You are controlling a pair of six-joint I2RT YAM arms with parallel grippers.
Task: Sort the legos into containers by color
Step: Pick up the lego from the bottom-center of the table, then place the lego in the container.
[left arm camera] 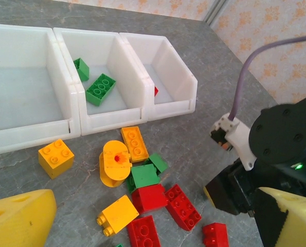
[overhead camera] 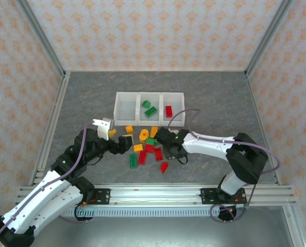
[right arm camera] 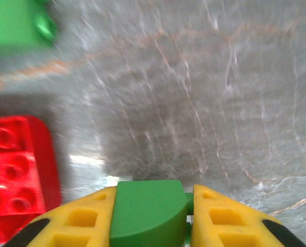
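The gray table carries everything. A row of three white bins stands at 12 o'clock from the loose heap of bricks, just beyond it.

The left gripper hangs at 9 o'clock of the heap, its yellow fingers spread wide with nothing between them. The right gripper comes in from 3 o'clock, low at the heap's edge. Its jaws are clamped on a small green brick, pinched between the two yellow pads. Whether that brick is off the table I cannot tell.

In the middle bin lie two green blocks, and in the right bin lies one red block.

The heap holds red, green and yellow pieces, most of them touching one another. A yellow square brick sits apart at the heap's 10 o'clock, near the bins' front wall, and a red wedge lies alone at 5 o'clock.

Seen from the right wrist, a red studded piece lies at 9 o'clock of the held brick and a blurred green piece at 11 o'clock.
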